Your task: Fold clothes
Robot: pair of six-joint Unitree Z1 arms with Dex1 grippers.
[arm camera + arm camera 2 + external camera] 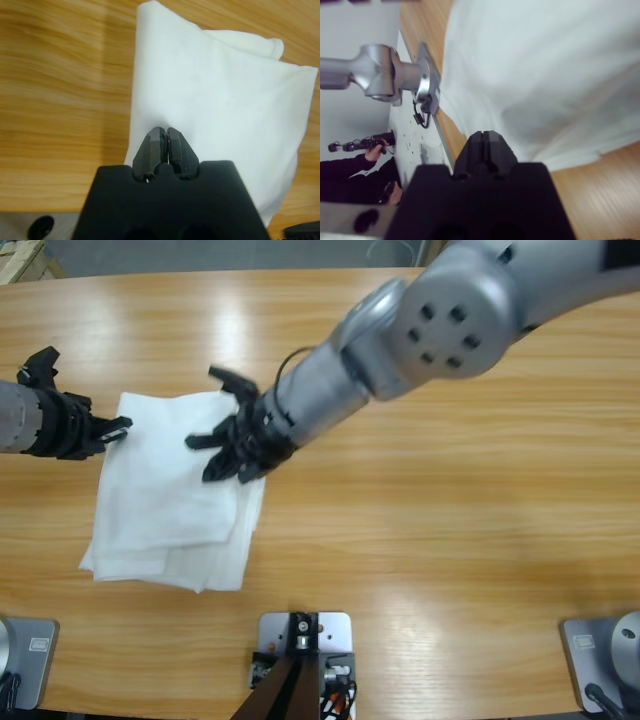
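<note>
Left gripper (165,131) and right gripper (487,135) have jaws together, the right empty, the left's hold unclear; best smooth the folded T-shirt (165,510) flat on the tabletop (450,520), squaring its near edges

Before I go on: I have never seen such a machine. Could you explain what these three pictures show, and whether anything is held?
These are two robot arms at a wooden table. One picture looks down from above. The other two come from cameras on the wrists, each looking along that arm's black tool. A folded white shirt lies on the table. The left tool and the right tool both look shut, close over the shirt. The right one does not pinch the cloth; I cannot tell whether the left one does.
</note>
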